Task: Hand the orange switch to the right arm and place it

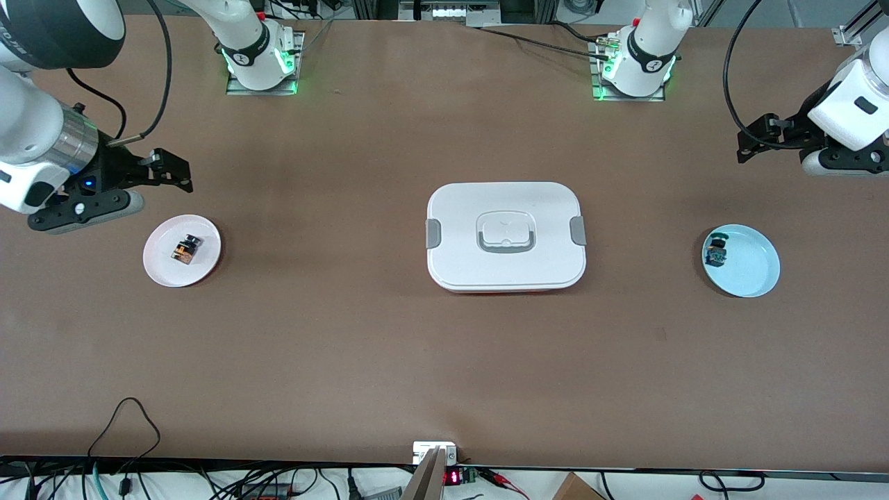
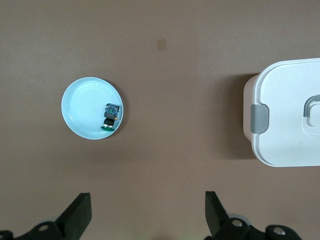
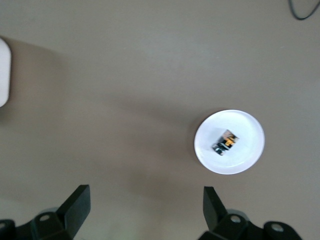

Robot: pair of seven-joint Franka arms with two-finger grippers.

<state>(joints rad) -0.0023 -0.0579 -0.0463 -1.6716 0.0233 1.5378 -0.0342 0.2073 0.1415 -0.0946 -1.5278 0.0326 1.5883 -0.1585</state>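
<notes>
The orange switch [image 1: 186,248], a tiny black part with an orange button, lies on a pale pink plate [image 1: 161,267] toward the right arm's end of the table. In the right wrist view the orange switch [image 3: 226,142] rests on the same plate [image 3: 247,150]. My right gripper [image 1: 177,173] hangs open over bare table beside that plate, holding nothing; its fingers [image 3: 80,200] are spread wide, and the right gripper [image 3: 145,192] has only tabletop beneath it. My left gripper [image 1: 753,139] is open and empty over bare table at the left arm's end. The left gripper [image 2: 147,199] is apart from everything.
A white lidded box [image 1: 505,236] with grey latches sits mid-table. A light blue plate [image 1: 753,267] at the left arm's end holds a small dark part with blue-green bits [image 1: 717,250]. Cables [image 1: 125,423] trail over the table edge nearest the camera.
</notes>
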